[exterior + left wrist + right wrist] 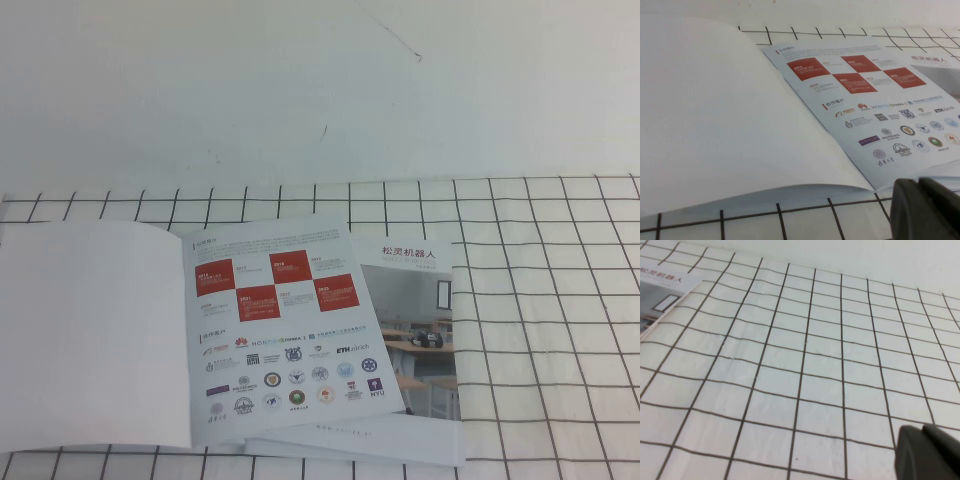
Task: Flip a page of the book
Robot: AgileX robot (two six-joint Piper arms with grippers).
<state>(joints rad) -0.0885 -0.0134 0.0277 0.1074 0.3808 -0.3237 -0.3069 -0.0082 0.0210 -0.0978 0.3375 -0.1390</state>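
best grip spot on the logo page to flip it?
Take the page by its free right edge, near the lower corner over the second brochure, coming from the robot's right. The left gripper is nearer than the right gripper, though.

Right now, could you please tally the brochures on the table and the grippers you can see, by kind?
Open brochures: 1, the book, its page with red squares and logos facing up.
Closed brochures: 1, the classroom-cover brochure lying partly under the book.
Grippers: 2, the left gripper near the book's edge and the right gripper over the checked cloth.
Total: 4.
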